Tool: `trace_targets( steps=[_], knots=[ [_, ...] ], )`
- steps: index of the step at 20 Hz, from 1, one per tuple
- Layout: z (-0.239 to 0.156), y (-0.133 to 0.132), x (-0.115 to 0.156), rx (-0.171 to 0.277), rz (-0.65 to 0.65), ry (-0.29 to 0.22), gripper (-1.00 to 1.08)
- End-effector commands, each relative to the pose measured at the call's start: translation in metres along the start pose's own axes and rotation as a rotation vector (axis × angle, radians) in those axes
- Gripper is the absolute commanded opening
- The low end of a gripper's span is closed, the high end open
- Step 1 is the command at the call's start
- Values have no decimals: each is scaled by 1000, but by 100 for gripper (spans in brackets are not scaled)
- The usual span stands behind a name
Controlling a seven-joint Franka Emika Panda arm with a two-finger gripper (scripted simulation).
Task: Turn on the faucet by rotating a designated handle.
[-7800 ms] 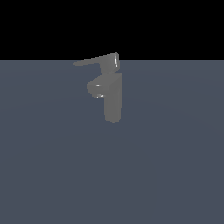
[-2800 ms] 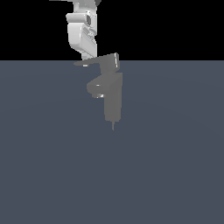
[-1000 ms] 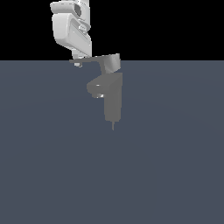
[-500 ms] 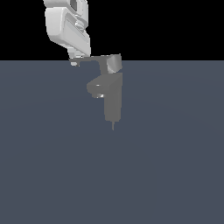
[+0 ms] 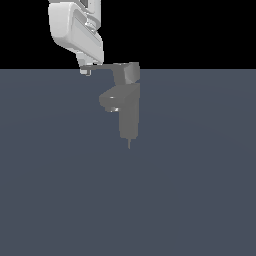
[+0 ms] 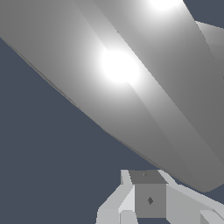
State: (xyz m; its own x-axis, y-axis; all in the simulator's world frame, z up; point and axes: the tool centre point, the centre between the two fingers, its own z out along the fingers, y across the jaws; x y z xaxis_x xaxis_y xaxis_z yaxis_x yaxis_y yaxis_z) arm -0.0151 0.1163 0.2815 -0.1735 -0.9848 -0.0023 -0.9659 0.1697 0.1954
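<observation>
The white robot arm hangs down from above, its gripper [image 5: 86, 70] at the tip of the thin flat grey lever handle [image 5: 102, 66] atop the small matte grey upright faucet [image 5: 128, 107]; whether the fingers pinch it, I cannot tell

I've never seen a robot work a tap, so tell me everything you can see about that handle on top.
The handle is a thin, flat, matte grey lever, lying level and joined to a blocky grey cap atop the faucet. It points toward the exterior view's left. The white gripper sits at its tip; actual contact can't be confirmed. Up close it fills the wrist view, glossy with highlights.
</observation>
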Motion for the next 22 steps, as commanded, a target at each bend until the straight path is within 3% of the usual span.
trace_targets(
  steps=[1, 22],
  knots=[
    [-1, 6, 9, -2, 6, 1, -100],
    [-3, 61, 53, -1, 1, -1, -100]
  ],
)
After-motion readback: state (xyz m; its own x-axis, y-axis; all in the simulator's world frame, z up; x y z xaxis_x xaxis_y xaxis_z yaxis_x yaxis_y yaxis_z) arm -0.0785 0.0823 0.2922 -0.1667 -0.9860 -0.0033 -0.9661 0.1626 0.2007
